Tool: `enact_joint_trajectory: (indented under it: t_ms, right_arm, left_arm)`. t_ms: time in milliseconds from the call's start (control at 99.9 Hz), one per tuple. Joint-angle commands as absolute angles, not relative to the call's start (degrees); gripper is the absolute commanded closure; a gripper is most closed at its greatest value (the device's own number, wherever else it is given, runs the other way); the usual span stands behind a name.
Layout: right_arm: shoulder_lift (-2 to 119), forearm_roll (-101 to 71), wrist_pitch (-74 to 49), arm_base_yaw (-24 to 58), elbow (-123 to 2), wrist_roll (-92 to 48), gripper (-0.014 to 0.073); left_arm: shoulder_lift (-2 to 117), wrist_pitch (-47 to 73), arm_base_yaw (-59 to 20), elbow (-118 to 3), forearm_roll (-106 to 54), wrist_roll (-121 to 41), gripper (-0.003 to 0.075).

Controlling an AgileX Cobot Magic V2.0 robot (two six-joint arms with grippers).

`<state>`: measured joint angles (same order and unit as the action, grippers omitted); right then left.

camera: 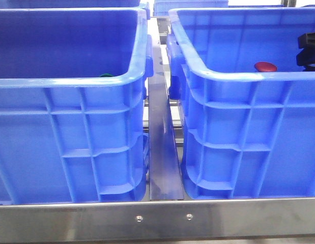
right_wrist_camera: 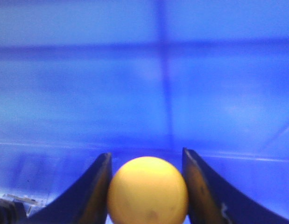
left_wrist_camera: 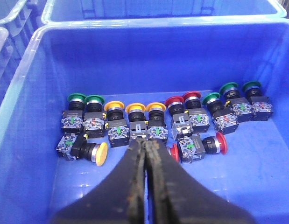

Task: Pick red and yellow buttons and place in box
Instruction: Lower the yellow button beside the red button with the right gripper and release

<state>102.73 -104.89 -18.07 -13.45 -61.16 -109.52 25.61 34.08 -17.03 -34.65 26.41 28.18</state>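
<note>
In the right wrist view a yellow button [right_wrist_camera: 147, 191], round and domed, sits between the two fingers of my right gripper [right_wrist_camera: 146, 154], which is shut on it over a blue crate floor. In the front view that arm shows as a black part [camera: 309, 48] inside the right blue box [camera: 238, 91], where a red button [camera: 265, 66] lies. My left gripper [left_wrist_camera: 145, 142] is shut and empty, hanging above a row of red buttons [left_wrist_camera: 192, 96] and yellow buttons [left_wrist_camera: 135, 108] in the left crate [left_wrist_camera: 37, 140].
Green push buttons [left_wrist_camera: 76, 97] stand at both ends of the row, one showing over the left crate's rim [camera: 106, 75]. A metal rail [camera: 161, 147] runs between the two crates. More blue crates stand behind [left_wrist_camera: 149, 9].
</note>
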Motion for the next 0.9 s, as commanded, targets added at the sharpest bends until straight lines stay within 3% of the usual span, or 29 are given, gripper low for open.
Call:
enact_joint_trajectory:
  t_ms: [0,170,390,480,891]
  right_arm:
    - [101.1,-108.7,-19.0,-13.8,-60.9,-110.3,0.0440]
    - [101.0,-108.7,-19.0,-13.8,-60.3,-110.3,0.0417]
    - [99.6,-108.7,-18.9,-13.8,-60.3,-110.2,0.0151]
    - [98.5,-108.7,-18.5,-13.8,-60.3,-110.2,0.0094]
    - [87.4,-108.7,-14.9,-13.8,-57.6,-110.2,0.0082]
  left_arm:
    - [25.9,30.1,-17.5,-36.1,27.4,28.3,0.0741]
    - [25.9,30.1,-17.5,-36.1,27.4,28.3,0.0741]
    - [25.9,30.1,-17.5,-36.1,27.4,28.3,0.0741]
    - [25.9,30.1,-17.5,-36.1,27.4,28.3,0.0741]
    - [25.9,30.1,-17.5,-36.1,27.4,28.3,0.0741]
